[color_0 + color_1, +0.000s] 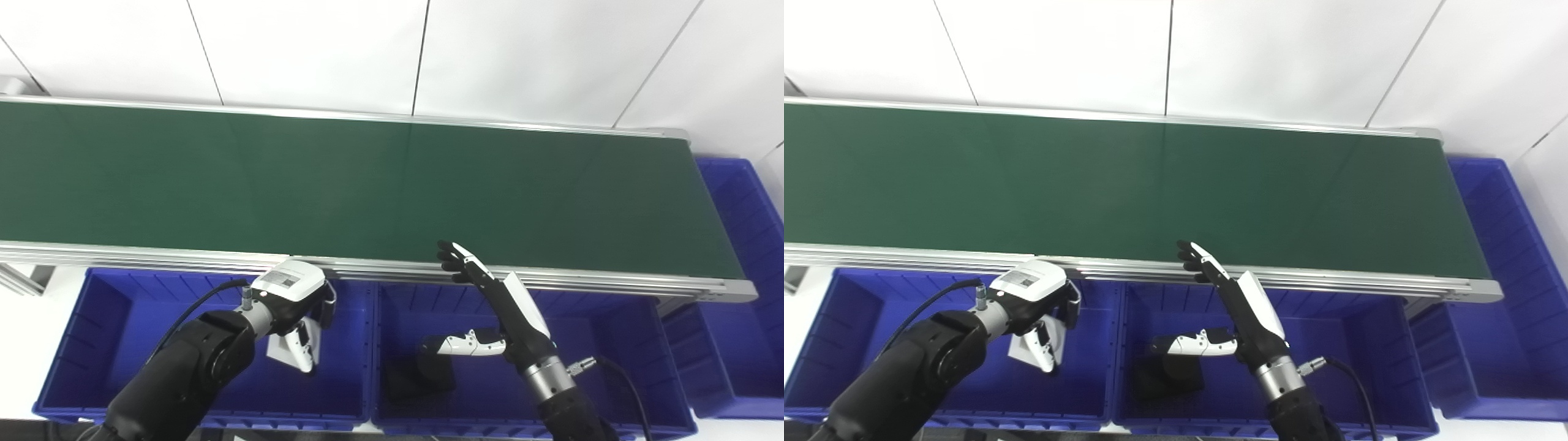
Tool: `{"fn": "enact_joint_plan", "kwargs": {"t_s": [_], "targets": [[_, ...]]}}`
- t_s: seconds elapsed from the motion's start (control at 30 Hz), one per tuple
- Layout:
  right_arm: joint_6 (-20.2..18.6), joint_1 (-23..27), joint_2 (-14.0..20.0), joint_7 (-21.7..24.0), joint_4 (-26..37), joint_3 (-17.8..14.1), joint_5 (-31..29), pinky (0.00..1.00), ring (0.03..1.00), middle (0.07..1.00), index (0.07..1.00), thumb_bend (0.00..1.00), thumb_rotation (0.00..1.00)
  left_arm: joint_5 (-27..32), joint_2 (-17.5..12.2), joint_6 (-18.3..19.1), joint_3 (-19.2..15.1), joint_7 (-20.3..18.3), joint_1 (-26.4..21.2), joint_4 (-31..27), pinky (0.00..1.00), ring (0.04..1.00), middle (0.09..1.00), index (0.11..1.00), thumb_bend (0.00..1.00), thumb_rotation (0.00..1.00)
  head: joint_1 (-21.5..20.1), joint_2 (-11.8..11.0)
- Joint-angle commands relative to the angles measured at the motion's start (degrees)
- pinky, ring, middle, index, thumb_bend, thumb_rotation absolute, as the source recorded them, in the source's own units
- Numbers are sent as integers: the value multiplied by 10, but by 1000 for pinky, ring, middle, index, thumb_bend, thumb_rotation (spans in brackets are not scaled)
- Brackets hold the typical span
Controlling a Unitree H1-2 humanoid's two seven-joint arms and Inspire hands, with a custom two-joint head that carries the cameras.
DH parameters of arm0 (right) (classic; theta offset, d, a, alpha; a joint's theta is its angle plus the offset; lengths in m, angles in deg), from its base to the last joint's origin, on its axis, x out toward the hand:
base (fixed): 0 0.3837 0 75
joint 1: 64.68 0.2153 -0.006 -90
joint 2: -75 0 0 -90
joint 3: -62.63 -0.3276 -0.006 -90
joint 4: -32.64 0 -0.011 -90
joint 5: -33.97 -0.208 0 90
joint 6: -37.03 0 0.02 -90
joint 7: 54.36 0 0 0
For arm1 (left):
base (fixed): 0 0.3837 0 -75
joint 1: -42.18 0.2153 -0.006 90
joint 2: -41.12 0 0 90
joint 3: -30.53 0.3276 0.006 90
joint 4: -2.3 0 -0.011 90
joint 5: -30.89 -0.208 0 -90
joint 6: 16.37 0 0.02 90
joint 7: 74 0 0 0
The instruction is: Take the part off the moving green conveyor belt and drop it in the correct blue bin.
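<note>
Fingers (456,257) spread on right hand (496,306) over dark boxy part (416,380).

A small printed label sits on the back of the left hand (288,288), lower left of the frame; its print is too small to read.

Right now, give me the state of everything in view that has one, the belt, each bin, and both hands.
Green conveyor belt: bare, no part on it.
Left blue bin: no part visible on its floor.
Middle blue bin: holds a dark object.
Right blue bin: visible portion empty.
Left hand: over the left bin, fingers pointing down, holding a white part.
Right hand: open, fingers spread, above the middle bin.
</note>
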Motion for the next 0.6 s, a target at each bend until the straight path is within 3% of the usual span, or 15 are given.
{"fn": "enact_joint_plan", "kwargs": {"t_s": [0.0,0.03,0.1,0.33,0.57], "targets": [[9,5,-2,-6,20,-3,-6,804,846,876,918,976,494,-29,-11,15,8,-46,-22,-33,735,700,699,710,649,258,1,1],[10,5,-3,-8,21,-3,-5,803,846,874,915,978,499,-40,-14,20,13,-74,-26,-44,834,767,761,762,682,376,2,1],[13,4,-3,-10,20,-3,-2,801,843,872,913,981,503,-51,-18,29,17,-119,-30,-63,914,827,822,810,719,504,3,1],[10,5,-4,-9,20,-5,-8,799,844,872,911,981,485,-53,-21,41,2,-207,-31,-121,965,872,872,857,774,594,5,0],[15,6,-5,-11,17,-3,-3,795,836,866,912,975,491,-21,-21,34,-28,-215,-14,-142,960,881,877,866,781,596,3,-2]]}}
